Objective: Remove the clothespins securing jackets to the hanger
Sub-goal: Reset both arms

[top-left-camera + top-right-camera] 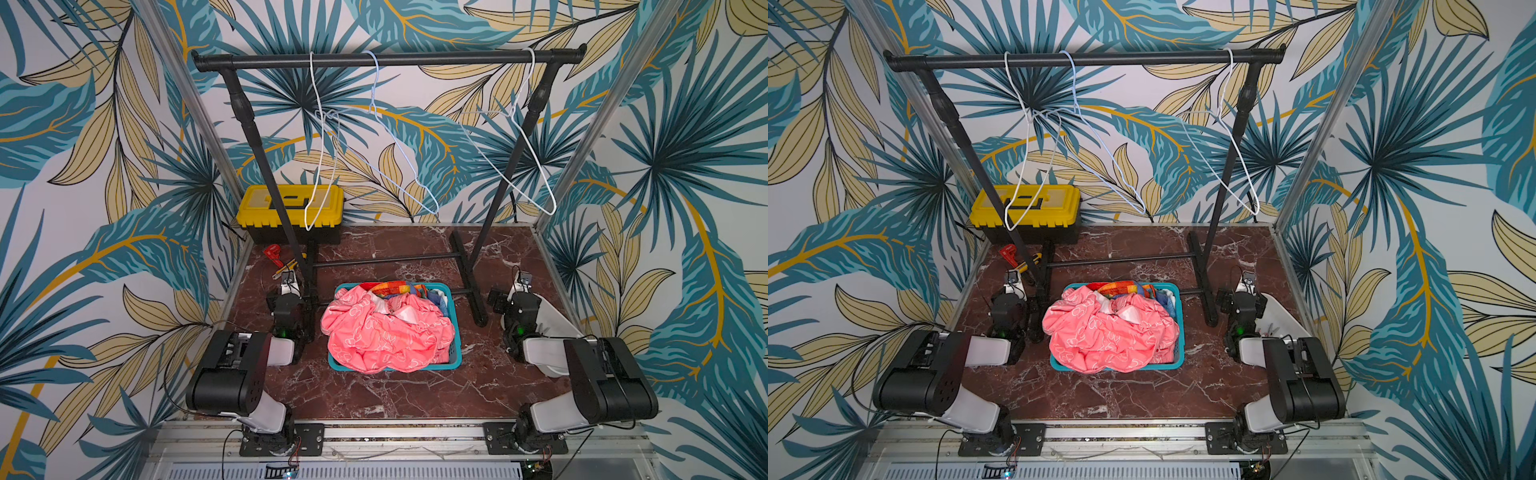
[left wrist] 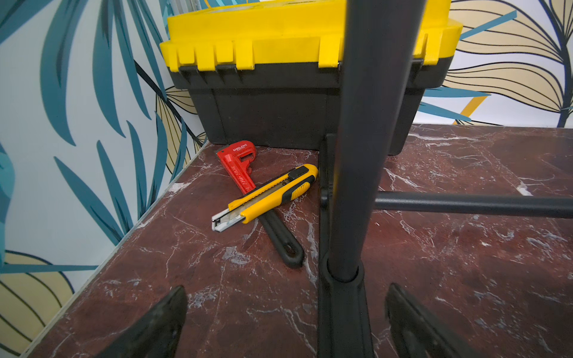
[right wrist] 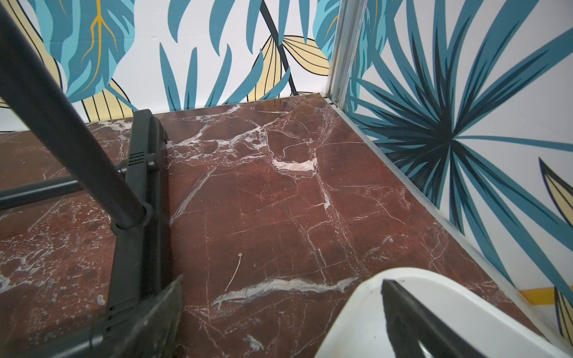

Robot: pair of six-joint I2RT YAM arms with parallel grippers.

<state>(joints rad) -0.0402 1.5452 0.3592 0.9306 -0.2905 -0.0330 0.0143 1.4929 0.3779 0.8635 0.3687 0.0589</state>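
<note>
Jackets [image 1: 390, 332] lie heaped in the teal basket [image 1: 456, 362] between the feet of the garment rack [image 1: 415, 59], the pink printed one uppermost. Three wire hangers [image 1: 320, 166] on the rack's rail hang bare; no clothespins show on them. Small items in the white tray [image 1: 1285, 318] beside the rack's right foot are too small to identify. Left hand [image 2: 286, 289] sits at the rack's left foot, right hand [image 3: 282, 280] beside its right foot; both are spread wide and empty. Removal appears complete. Next move probably calls only for checking for stray pins.
</note>
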